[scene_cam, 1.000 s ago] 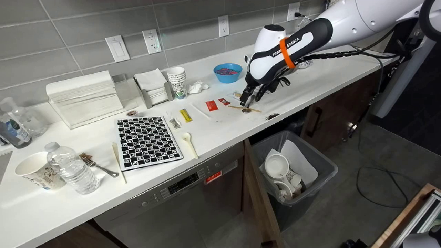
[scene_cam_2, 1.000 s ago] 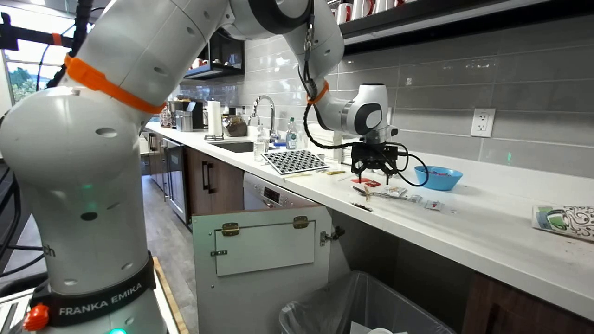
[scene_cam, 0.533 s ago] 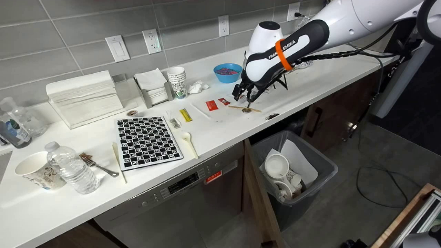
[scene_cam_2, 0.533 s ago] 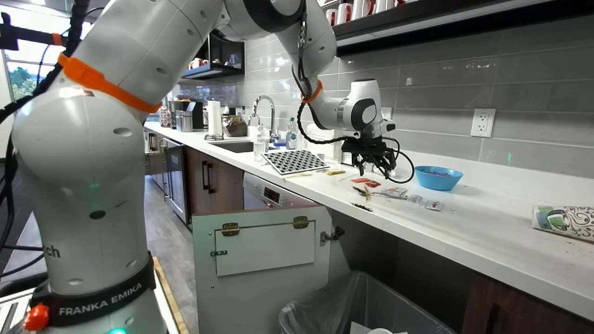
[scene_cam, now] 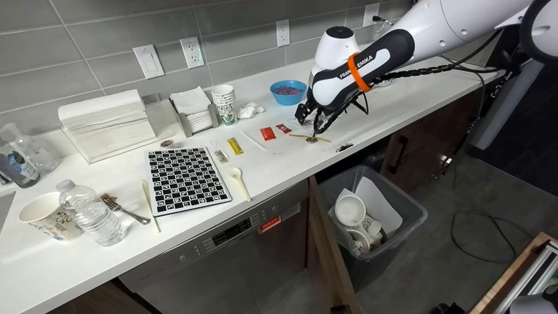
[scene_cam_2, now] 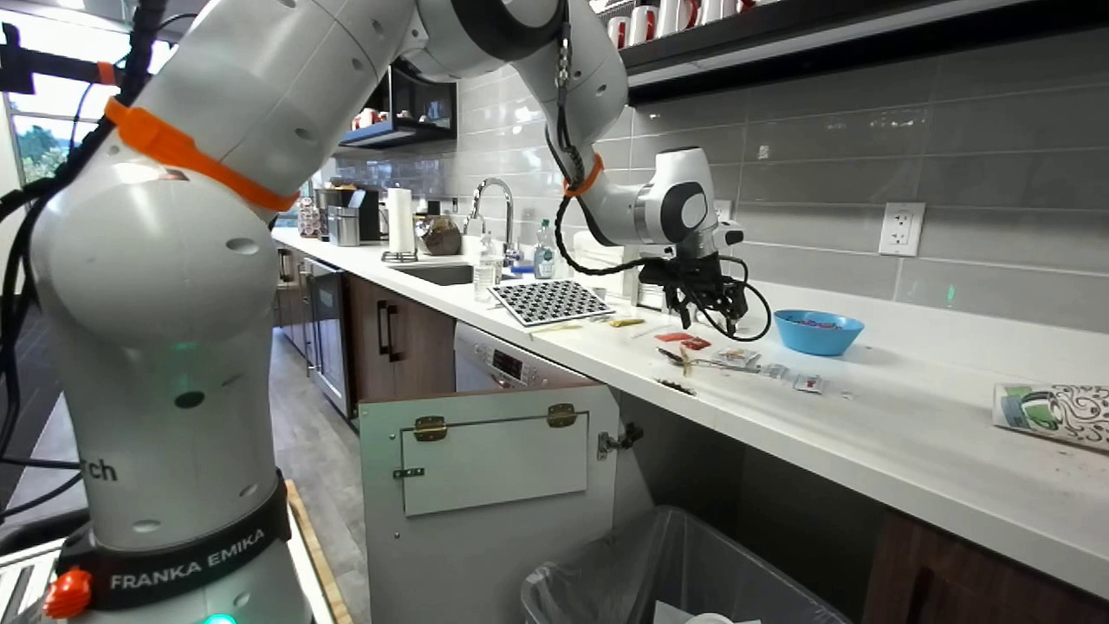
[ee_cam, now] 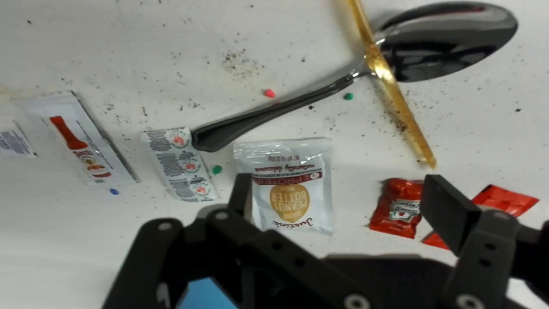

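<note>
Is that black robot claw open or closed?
Open: in the wrist view, the gripper has its fingers spread wide apart, with nothing clamped between them.

In the wrist view the gripper (ee_cam: 343, 201) runs off the bottom at six o'clock, and its seven-o'clock finger (ee_cam: 240, 193) covers a strip of the pouch (ee_cam: 294, 189). The four-o'clock finger (ee_cam: 448, 210) hides the middle of a red packet (ee_cam: 507, 200). Just a sliver of the bowl (ee_cam: 206, 295) peeks out at seven (its filling (scene_cam: 286, 90) is too fine to name in both exterior views). At one o'clock the stick (ee_cam: 392, 88) leaves the frame; at nine a white packet (ee_cam: 15, 141) is cut off, its print unreadable. In an exterior view the edge clips a cup (scene_cam_2: 1053, 416) past three o'clock, and the bin (scene_cam_2: 732, 579) toward five.
</note>
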Controlling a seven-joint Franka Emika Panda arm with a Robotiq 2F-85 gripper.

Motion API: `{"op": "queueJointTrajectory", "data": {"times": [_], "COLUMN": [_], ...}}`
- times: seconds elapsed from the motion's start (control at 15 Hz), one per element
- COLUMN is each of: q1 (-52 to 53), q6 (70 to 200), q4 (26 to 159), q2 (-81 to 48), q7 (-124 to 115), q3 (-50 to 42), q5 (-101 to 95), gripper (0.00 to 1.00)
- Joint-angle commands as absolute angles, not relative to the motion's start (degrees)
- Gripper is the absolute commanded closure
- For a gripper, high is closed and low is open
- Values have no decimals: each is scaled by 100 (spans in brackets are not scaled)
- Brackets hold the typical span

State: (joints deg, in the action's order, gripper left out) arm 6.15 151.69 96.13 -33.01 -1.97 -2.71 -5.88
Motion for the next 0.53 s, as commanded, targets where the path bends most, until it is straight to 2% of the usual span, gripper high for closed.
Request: {"op": "queueJointTrajectory", "data": {"times": [0.0,0.47], "q1": [1234,1305], "q6": [14897,14029], "q4": [9313,9052], "q2": [-3507,-3519], "q7": [-1725,-3408], "q3": [-928,-961], "q5": [-957,-599], "gripper": [0,0]}}
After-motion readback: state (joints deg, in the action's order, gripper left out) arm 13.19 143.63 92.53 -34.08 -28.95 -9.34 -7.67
